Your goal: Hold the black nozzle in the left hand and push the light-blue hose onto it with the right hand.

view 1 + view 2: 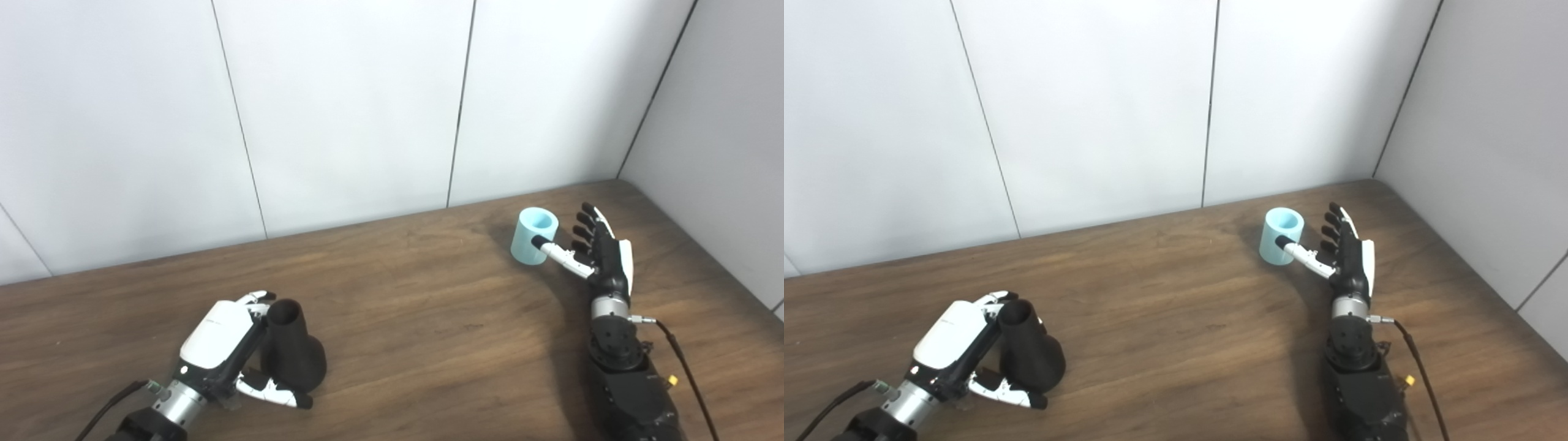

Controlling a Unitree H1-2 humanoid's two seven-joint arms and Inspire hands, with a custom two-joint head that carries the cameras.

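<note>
A: Black flared plastic nozzle — where?
B: Near left, upright on the brown wooden table, left hand wrapped around it.
A: Light-blue short cylindrical hose?
B: Far right, upright — right hand spread, thumb touching it, ungrasped.

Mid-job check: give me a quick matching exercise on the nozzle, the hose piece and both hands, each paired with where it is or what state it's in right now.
Things:
1. black nozzle
2. light-blue hose
3. left hand
4. right hand

States:
A. open, fingers straight, thumb at the hose's side
B. upright on the table, far right near the wall
C. fingers and thumb around the nozzle, which stands on the table
D. near left, wide base down, narrow opening up

Pairs: 1-D, 2-B, 3-C, 4-A
</note>
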